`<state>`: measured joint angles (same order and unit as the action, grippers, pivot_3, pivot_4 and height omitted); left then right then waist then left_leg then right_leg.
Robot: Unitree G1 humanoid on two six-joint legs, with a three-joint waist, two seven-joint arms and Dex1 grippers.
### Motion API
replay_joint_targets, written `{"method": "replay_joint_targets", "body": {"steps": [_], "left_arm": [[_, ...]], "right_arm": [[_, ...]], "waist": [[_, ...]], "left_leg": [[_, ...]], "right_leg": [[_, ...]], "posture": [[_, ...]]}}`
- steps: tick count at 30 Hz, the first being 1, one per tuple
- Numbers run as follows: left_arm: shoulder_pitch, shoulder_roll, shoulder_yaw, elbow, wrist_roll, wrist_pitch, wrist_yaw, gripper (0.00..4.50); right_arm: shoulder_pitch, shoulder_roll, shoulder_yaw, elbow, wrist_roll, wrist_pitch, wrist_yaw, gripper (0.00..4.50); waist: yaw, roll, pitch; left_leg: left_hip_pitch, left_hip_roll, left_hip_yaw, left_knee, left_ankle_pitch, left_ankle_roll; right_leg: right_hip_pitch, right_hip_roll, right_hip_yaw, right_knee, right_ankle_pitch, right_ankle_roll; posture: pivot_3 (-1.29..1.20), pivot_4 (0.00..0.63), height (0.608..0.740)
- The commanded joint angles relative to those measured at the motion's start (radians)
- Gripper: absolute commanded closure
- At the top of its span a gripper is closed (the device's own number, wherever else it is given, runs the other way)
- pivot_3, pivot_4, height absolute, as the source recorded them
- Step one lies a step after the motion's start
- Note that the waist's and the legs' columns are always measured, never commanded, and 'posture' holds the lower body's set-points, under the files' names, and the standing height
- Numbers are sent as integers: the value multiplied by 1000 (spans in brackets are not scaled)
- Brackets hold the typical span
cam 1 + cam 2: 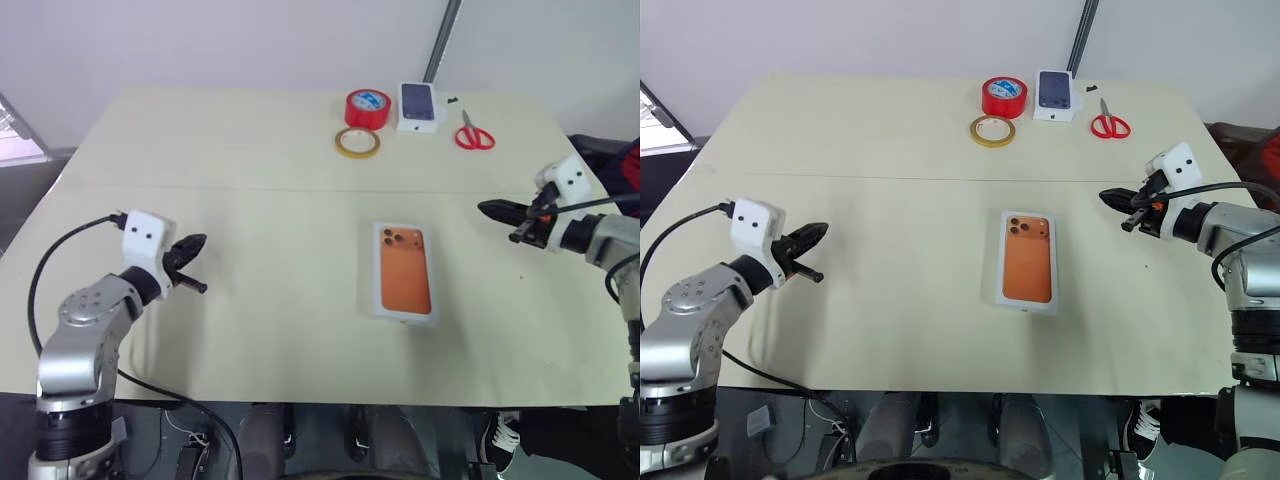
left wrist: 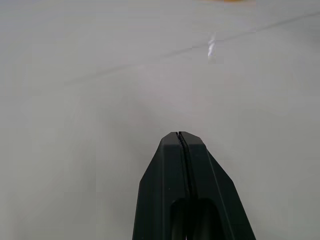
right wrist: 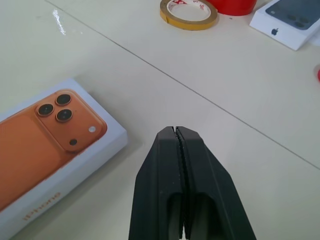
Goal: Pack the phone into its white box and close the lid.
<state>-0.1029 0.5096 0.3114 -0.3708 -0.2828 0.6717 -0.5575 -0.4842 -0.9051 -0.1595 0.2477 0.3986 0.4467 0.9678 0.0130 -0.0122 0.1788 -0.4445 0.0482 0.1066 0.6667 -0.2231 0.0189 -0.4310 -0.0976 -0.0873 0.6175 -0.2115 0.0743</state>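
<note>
The white box lies closed in the middle of the table. Its lid, printed with an orange phone picture, sits on top, and also appears as the lid in the right wrist view. The phone is hidden. My left gripper hovers well to the left of the box, shut and empty; its fingers are pressed together over bare table. My right gripper is to the right of the box, pointing toward it, also shut with nothing held. Its fingers meet a little short of the box's corner.
At the table's far side are a red tape roll, a yellow tape ring, a small white box printed with a dark phone and red scissors. A seam crosses the tabletop.
</note>
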Motion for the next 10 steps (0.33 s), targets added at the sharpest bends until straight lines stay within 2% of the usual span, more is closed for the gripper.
{"method": "replay_joint_targets", "body": {"steps": [1, 10], "left_arm": [[31, 14, 62, -70, -29, 0, 29, 4500], [62, 13, 86, -99, -52, 17, 91, 4500]], "right_arm": [[-16, 6, -4, -10, 20, -12, 64, 4451], [-22, 37, 27, 5, -6, -54, 137, 4451]], "waist": [[-2, 0, 0], [0, 0, 0]], "left_leg": [[0, 0, 0, 0, 0, 0], [1, 1, 0, 0, 0, 0]], "right_leg": [[0, 0, 0, 0, 0, 0], [0, 0, 0, 1, 0, 0]], "posture": [[0, 150, 736], [0, 150, 736]]}}
